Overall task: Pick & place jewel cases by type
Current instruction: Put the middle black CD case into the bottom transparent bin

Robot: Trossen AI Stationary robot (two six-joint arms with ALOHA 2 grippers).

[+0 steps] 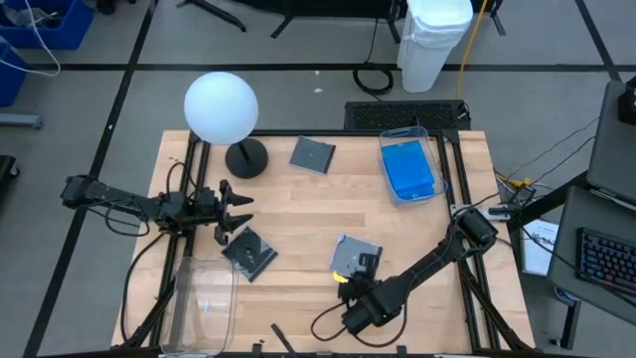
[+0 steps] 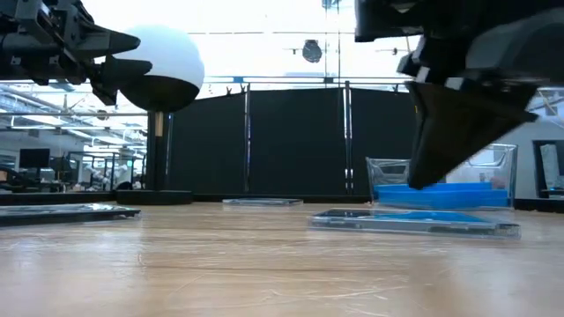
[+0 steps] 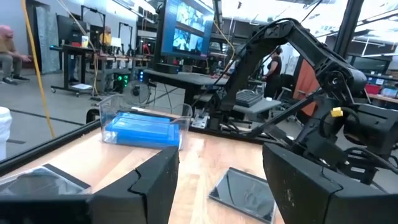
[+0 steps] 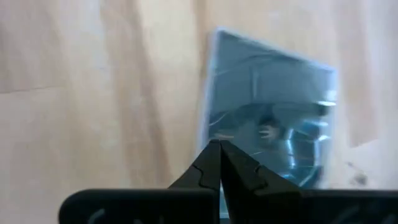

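The right gripper [image 1: 351, 281], jaws closed and empty, is poised just above a clear grey case [image 1: 355, 257] lying flat mid-desk. It should probably be opened before descending, then squared on one edge. The left gripper [image 1: 238, 212] is held partly open above a dark case [image 1: 249, 254].

Place: a robotics lab or engineering workshop.
Work surface: a pale wooden table [image 1: 298, 214] in a black metal frame, standing on grey floor marked with black lines.
Room behind: a large lit wall screen [image 3: 186, 31], benches with equipment, seated and standing people.
Beside the table: a black computer keyboard [image 1: 606, 261], loose cables, blue plastic crates [image 1: 45, 22].
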